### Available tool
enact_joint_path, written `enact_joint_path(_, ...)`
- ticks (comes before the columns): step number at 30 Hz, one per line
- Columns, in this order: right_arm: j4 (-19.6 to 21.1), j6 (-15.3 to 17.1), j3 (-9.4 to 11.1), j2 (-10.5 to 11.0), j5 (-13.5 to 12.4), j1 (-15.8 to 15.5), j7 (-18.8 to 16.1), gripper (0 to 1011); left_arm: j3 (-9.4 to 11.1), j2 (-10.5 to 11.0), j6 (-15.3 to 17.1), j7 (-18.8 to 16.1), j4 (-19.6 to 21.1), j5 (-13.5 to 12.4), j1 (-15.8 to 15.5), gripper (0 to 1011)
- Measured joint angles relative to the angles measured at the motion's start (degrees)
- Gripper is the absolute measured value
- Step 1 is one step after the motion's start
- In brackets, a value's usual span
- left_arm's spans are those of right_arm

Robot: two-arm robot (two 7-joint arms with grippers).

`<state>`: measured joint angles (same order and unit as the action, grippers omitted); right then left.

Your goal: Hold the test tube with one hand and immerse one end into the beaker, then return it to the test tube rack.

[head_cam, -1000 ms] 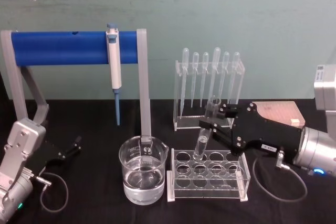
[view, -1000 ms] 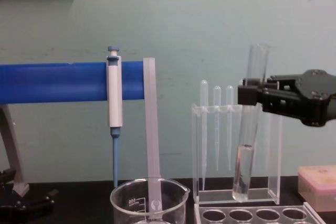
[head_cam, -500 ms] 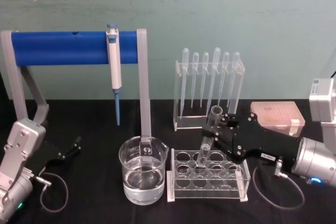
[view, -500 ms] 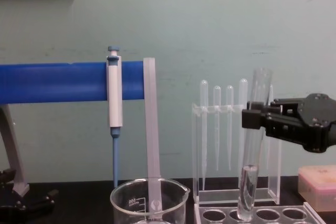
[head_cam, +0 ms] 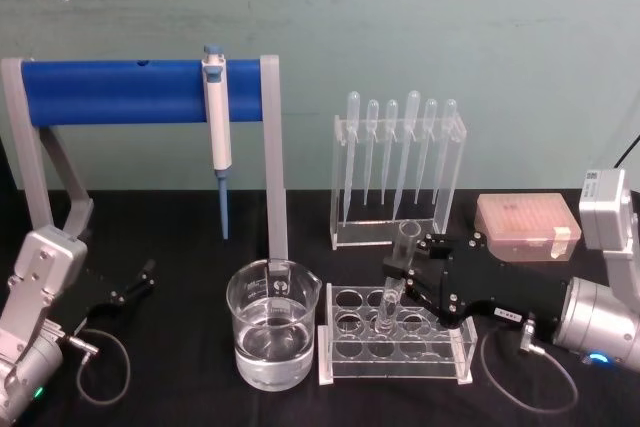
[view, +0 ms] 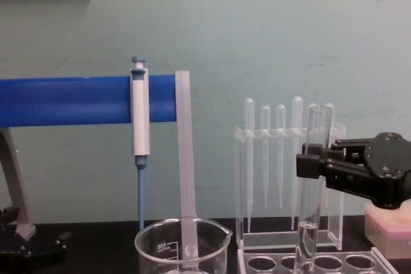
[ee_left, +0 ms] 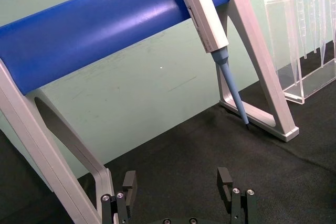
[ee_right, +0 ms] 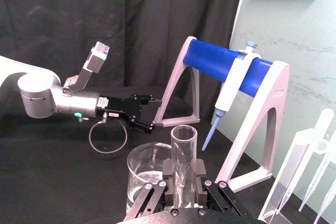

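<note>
My right gripper [head_cam: 408,265] is shut on the test tube [head_cam: 388,299], a clear glass tube held upright with a little liquid in its rounded bottom. Its lower end stands inside a front hole of the clear test tube rack [head_cam: 455,352]. The chest view has the test tube [view: 316,134] rising above the right gripper [view: 308,165]. In the right wrist view the fingers [ee_right: 168,174] clamp the test tube [ee_right: 184,153]. The beaker [head_cam: 272,327], partly filled with clear liquid, stands left of the rack. My left gripper [ee_left: 177,182] rests open low at the table's left.
A blue bar stand [head_cam: 140,90] carries a blue-and-white micropipette [head_cam: 217,137] behind the beaker. A clear holder with several bulb-topped pipettes [head_cam: 398,162] stands behind the rack. A pink tip box [head_cam: 525,227] sits at the right. Black cloth covers the table.
My right gripper has come down and nearer to me with the test tube. The tube's bottom has dropped from above the rack into one of its holes. The left arm has not moved.
</note>
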<state>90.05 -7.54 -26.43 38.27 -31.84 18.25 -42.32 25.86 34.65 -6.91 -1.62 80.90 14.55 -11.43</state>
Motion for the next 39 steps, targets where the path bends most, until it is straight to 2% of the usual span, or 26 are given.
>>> enact_joint_path(6, -0.35, -0.41, 0.10, -0.39, 0.51, -0.24, 0.23, 224, 0.00, 0.00, 0.00, 0.00, 0.00, 0.00, 0.00, 1000)
enact_joint_path(8, -1.60, -1.52, 0.30, -1.09, 0.99, -0.76, 0.21, 224, 0.00, 0.00, 0.00, 0.00, 0.00, 0.00, 0.00, 1000)
enact_joint_path(20, -3.92, -2.67, 0.51, -2.11, 1.49, -1.39, -0.03, 224, 0.00, 0.00, 0.00, 0.00, 0.00, 0.00, 0.00, 1000)
enact_joint_path(39, -7.51, -3.54, -0.50, -3.98, 2.77, -0.67, -1.01, 224, 0.00, 0.00, 0.00, 0.00, 0.00, 0.00, 0.00, 1000)
